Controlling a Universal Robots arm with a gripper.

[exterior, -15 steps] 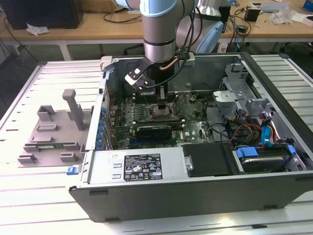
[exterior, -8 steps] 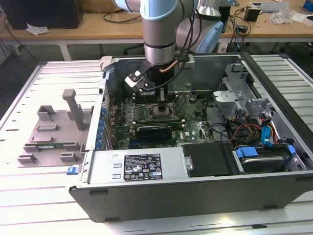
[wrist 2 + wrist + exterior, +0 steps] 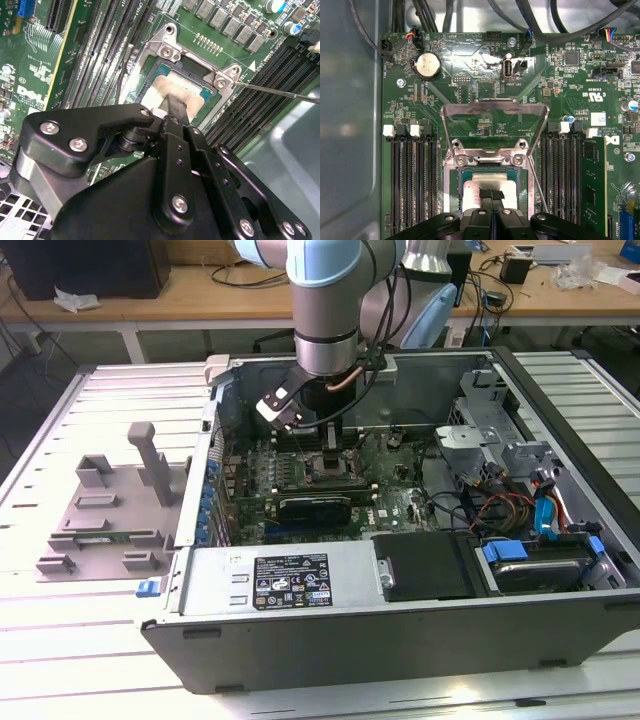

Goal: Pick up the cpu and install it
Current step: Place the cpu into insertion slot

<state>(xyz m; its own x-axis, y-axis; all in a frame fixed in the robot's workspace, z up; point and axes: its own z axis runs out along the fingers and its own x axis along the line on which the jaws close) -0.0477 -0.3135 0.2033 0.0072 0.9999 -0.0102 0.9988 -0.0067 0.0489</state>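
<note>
Placement: the cpu [image 3: 472, 192] lies in the motherboard socket [image 3: 490, 159], with the load plate [image 3: 495, 105] raised. The gripper [image 3: 491, 194] has its fingers pressed together, tips on the chip's pale top. White print marks the green board [image 3: 470, 75]. The exterior view adds a black printed label [image 3: 291, 581] on the case [image 3: 400, 640] and a grey tray [image 3: 105, 510] on the exterior view's left.

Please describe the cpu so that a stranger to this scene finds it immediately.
Inside the open computer case, find the green motherboard and the socket between its black memory slots. The cpu is the flat square lying in it, under the gripper; its pale silver top sets it apart.
</note>
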